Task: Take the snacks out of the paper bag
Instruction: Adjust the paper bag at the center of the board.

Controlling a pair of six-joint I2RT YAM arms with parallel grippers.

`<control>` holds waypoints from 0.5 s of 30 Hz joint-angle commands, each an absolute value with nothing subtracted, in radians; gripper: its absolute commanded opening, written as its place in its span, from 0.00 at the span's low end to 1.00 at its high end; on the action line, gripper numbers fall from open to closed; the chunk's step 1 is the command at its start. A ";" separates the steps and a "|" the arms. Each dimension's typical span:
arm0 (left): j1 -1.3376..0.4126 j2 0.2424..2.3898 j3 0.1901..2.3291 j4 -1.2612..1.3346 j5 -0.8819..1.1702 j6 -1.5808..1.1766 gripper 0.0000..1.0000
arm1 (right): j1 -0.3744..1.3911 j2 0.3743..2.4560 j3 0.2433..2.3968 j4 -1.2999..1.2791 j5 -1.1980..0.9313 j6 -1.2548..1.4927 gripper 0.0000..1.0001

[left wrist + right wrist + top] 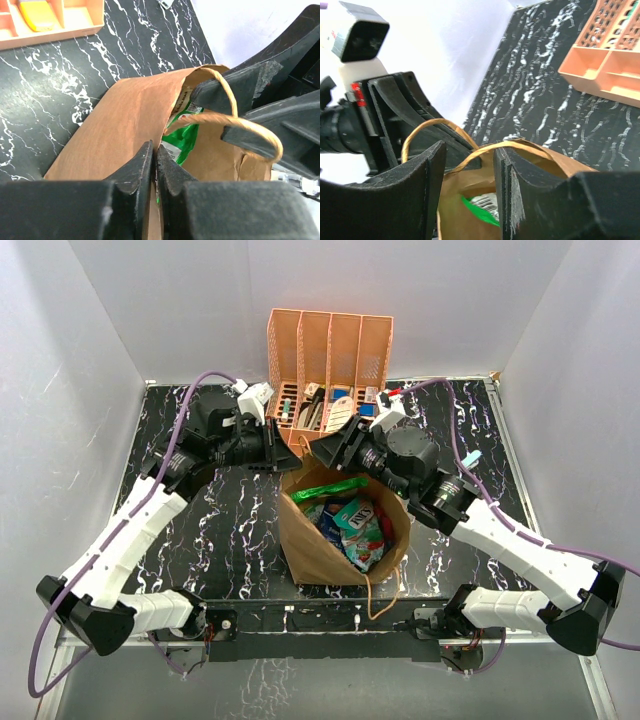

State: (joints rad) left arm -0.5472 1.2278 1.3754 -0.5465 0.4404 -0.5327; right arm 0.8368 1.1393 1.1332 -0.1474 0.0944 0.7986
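The brown paper bag (300,540) stands open in the middle of the table. Inside lie the snacks: a green packet (325,490), a teal one (357,512) and a red one (366,546). My left gripper (295,462) is shut on the bag's far left rim, the paper (125,120) pinched between its tips (155,150). My right gripper (326,455) hangs open over the far rim. A cord handle (485,149) crosses the gap between its fingertips (469,155). Below them the green packet (482,211) shows inside the bag (465,182).
An orange slotted organiser (330,350) with small stationery stands just behind the bag, close to both grippers. The bag's near handle (375,595) droops toward the arm bases. White walls close in the black marbled table (230,530) on three sides.
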 commanded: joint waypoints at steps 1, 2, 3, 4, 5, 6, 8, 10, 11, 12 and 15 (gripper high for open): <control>-0.546 1.160 1.433 -0.543 0.384 -0.503 0.14 | 0.832 1.124 1.173 0.028 0.020 0.927 0.44; -0.546 1.155 1.439 -0.553 0.374 -0.492 0.20 | 0.829 1.135 1.180 0.029 0.016 0.939 0.44; -0.546 1.150 1.444 -0.563 0.367 -0.482 0.26 | 0.828 1.145 1.188 0.027 0.013 0.949 0.44; -0.546 1.145 1.447 -0.567 0.358 -0.473 0.34 | 0.826 1.155 1.193 0.025 0.014 0.960 0.44; -0.546 1.134 1.448 -0.570 0.349 -0.462 0.40 | 0.822 1.160 1.195 0.022 0.017 0.973 0.44; -0.546 1.121 1.446 -0.565 0.345 -0.451 0.46 | 0.819 1.164 1.194 0.022 0.019 0.987 0.44; -0.546 1.094 1.436 -0.542 0.346 -0.433 0.58 | 0.813 1.164 1.192 0.023 0.025 1.001 0.44; -0.546 1.075 1.425 -0.506 0.370 -0.404 0.68 | 0.805 1.163 1.189 0.019 0.037 1.017 0.44; -0.546 1.071 1.419 -0.488 0.396 -0.377 0.73 | 0.799 1.159 1.188 0.015 0.041 1.025 0.44; -0.546 1.073 1.414 -0.473 0.420 -0.351 0.78 | 0.793 1.154 1.185 0.011 0.047 1.033 0.44; -0.546 1.091 1.399 -0.447 0.450 -0.230 0.84 | 0.778 1.140 1.178 0.009 0.058 1.048 0.44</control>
State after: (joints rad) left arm -0.5472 1.0840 1.4075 -0.5098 0.3878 -0.3878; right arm 0.7982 1.1728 1.1427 -0.0628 0.0357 1.0023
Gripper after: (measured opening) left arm 0.820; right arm 0.444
